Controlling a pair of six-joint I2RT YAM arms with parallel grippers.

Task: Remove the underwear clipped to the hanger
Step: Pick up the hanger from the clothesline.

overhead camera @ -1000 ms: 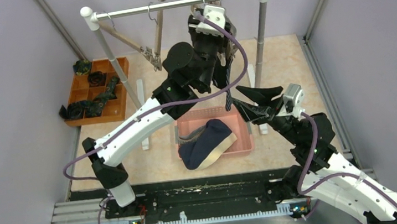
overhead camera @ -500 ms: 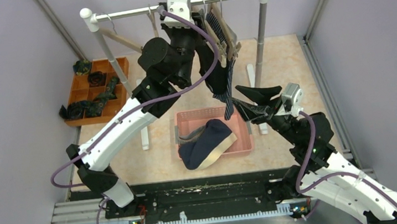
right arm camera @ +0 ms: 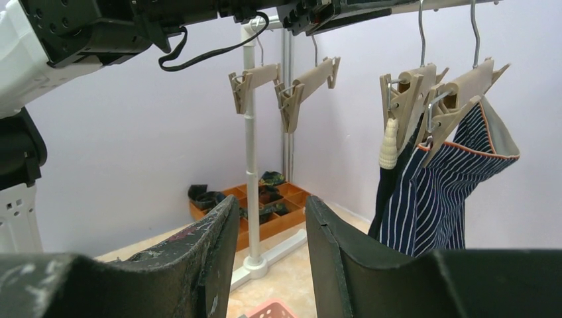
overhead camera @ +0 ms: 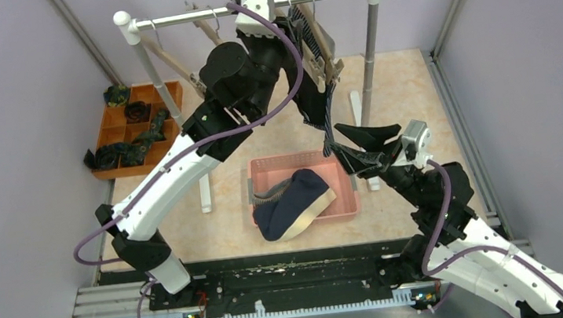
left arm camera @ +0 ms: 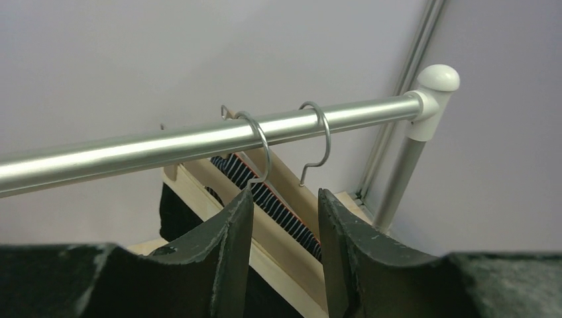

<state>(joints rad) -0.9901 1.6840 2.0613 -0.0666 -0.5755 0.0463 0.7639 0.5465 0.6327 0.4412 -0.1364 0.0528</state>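
The work stood about halfway by my reckoning: a plain navy pair lay in the pink basket at the middle of the surface, over some paler cloth I could not make out, while the navy white-striped underwear and a black pair touching it hung clipped to wooden hangers at about one o'clock, near the right end of the rail. The left claw was raised just below that rail, its fingers parted and gripping nothing, a hanger hook showing above the gap. The right claw, likewise parted and empty, waited lower down at three o'clock of the basket, facing the hanging cloth. The step in hand looked like the approach to the third garment; the next move likely called for one claw to steady the hanger or squeeze a clip while the other took the cloth below. Two bare clip hangers hung further left along the rail. An orange tray with dark rolled bundles sat at ten o'clock. The surface was pale beige stone pattern, the walls plain lilac on three sides.
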